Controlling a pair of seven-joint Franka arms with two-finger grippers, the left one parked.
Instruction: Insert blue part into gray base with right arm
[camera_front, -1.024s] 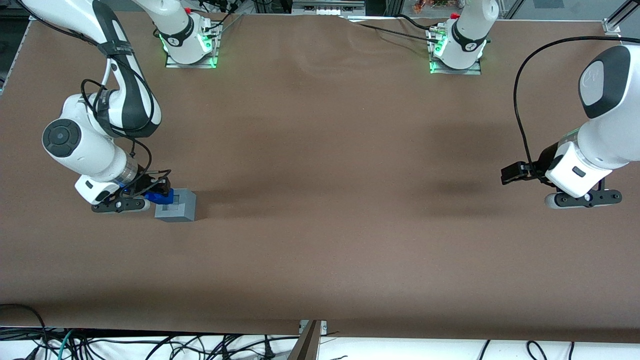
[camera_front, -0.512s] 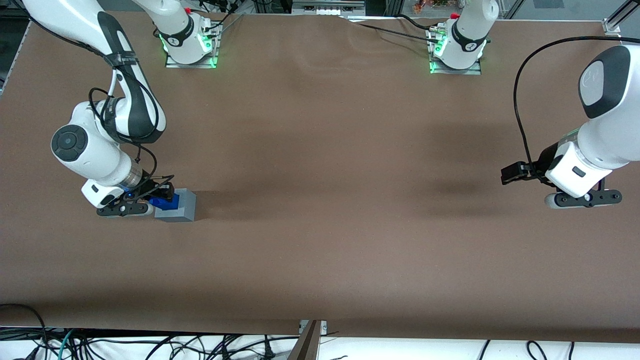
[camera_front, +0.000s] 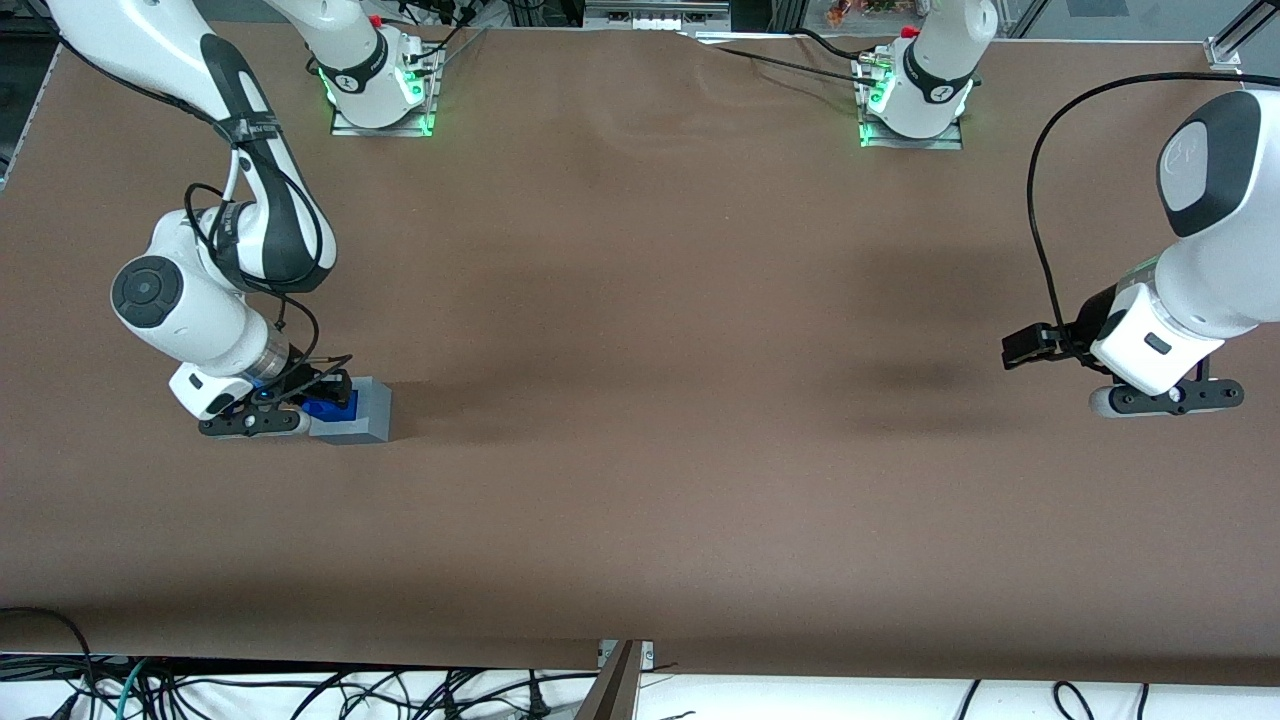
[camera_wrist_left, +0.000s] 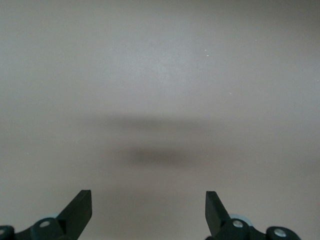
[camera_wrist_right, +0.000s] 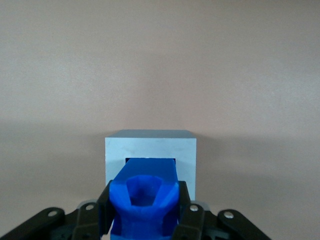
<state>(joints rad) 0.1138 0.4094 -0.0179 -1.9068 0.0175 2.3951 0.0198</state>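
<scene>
Claw (camera_wrist_right: 145, 220) gripped the blue part (camera_wrist_right: 145, 200) from both sides, aligning it squarely over the gray base's (camera_wrist_right: 190, 150) recess for insertion.

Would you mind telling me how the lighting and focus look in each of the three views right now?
Front view: even light, soft dark shadows on the table, green glow at the arm mounts; the gripper holds the blue part over the gray base. Right wrist view: the blue part looks slightly soft, the gray base clearer. Left wrist view: only blurred shadow bands on bare cloth.
</scene>
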